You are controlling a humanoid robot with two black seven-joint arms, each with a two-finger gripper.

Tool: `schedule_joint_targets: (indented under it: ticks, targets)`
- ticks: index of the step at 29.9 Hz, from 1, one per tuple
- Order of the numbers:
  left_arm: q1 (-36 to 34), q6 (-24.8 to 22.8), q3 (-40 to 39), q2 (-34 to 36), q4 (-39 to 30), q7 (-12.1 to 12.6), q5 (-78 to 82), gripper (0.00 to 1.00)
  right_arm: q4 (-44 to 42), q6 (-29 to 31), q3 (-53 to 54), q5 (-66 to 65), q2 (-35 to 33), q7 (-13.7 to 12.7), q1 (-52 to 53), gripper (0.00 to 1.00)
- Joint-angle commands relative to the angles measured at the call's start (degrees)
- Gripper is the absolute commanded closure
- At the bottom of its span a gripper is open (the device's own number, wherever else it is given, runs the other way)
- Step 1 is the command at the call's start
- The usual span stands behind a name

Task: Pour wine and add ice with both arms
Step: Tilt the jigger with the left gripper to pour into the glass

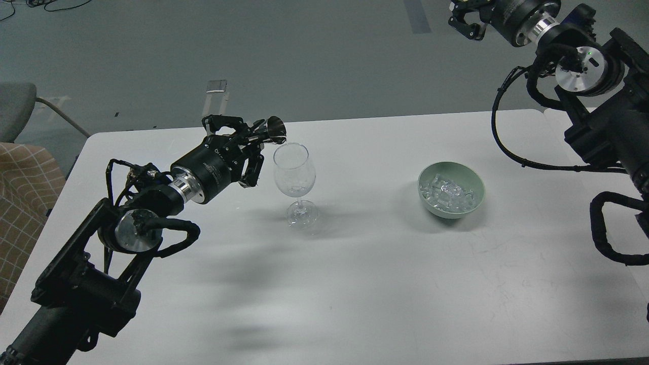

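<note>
A wine glass [294,177] stood upright on the white table [355,284], left of centre. Its bowl looked clear; whether any wine lay in it could not be told. Directly beside the glass rim, on its left, the left gripper [253,139] held a small dark vessel [275,130], tipped on its side with its round mouth turned towards the glass. The fingers were closed around that vessel, pinching it. The vessel's mouth sat just above and beside the rim, not visibly touching it.

To the right of the glass, well apart, a pale green bowl [451,188] rested on the table. It contained a heap of ice [446,191], clear chunks lying loosely together.

The right gripper [469,20] was raised at the upper right, beyond the table's far edge, well apart from bowl and glass. It held nothing visible; whether its fingers were spread or pressed together could not be told.

A grey floor [203,50] lay beyond the table.
</note>
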Motion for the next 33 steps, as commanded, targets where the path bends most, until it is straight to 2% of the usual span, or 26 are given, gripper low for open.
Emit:
schedule_joint_targets:
  ticks: [1,12,33]
  targets:
    - [-0.17,-0.02,0.05,0.09,0.04,0.06,0.68,0.90,0.06,1.56,1.74,0.06,0.05,-0.02,-1.61,0.00]
    - [-0.79,-0.02,0.14,0.18,0.39,0.06,1.82,0.90,-0.02,2.59,6.93,0.06,1.02,0.16,-4.60,0.00]
    - [-0.70,-3.45,0.14,1.23,0.21,0.06,11.23,0.90,0.33,2.59,7.11,0.06,1.02,0.16,-4.78,0.00]
